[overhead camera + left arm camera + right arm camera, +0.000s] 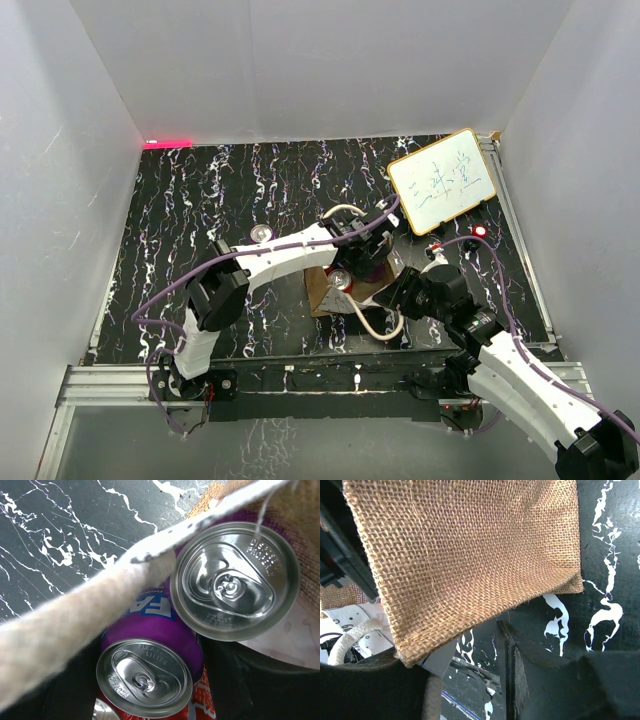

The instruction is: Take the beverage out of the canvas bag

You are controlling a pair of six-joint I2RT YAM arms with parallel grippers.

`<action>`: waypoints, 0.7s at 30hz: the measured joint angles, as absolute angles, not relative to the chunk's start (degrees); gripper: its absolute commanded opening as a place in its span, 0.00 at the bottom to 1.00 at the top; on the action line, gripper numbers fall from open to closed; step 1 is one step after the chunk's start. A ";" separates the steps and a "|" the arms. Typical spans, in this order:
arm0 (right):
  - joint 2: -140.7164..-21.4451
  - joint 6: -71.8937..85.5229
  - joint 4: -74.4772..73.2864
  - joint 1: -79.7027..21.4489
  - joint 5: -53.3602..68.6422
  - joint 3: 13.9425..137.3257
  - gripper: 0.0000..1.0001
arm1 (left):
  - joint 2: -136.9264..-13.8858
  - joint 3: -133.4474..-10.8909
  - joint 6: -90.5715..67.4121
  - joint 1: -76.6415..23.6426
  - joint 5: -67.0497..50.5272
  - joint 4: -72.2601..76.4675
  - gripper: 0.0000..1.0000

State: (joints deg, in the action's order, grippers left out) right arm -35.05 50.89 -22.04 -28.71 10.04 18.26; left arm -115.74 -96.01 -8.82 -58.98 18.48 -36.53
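Peering into the canvas bag (470, 555) mid-table: the purple beverage can (150, 635) stands upright, lid skyward. Left gripper (358, 250) at the mouth, right gripper (396, 292) against the wall; both are partly open.

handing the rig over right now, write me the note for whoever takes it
Left gripper: over the open bag, just above the cans; partly open.
Right gripper: at the bag's side, fingers apart, nothing clamped that shows.
Things: the bag sits mid-table. Inside, a top can, a purple can beside it, and something red lower down. A loose can seems to stand on the table left of the bag.
Done: perhaps that loose can is out.
Left: lift out the cans in the bag.
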 measured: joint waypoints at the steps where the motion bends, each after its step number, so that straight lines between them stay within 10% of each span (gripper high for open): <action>1: -35.09 50.87 -22.04 -28.71 10.04 18.28 0.48 | -115.74 -96.68 -8.80 -58.98 18.44 -37.17 0.41; 21: -37.17 50.02 -24.23 -28.82 10.04 18.31 0.48 | -96.29 -99.81 -8.84 -59.24 13.10 -46.83 0.11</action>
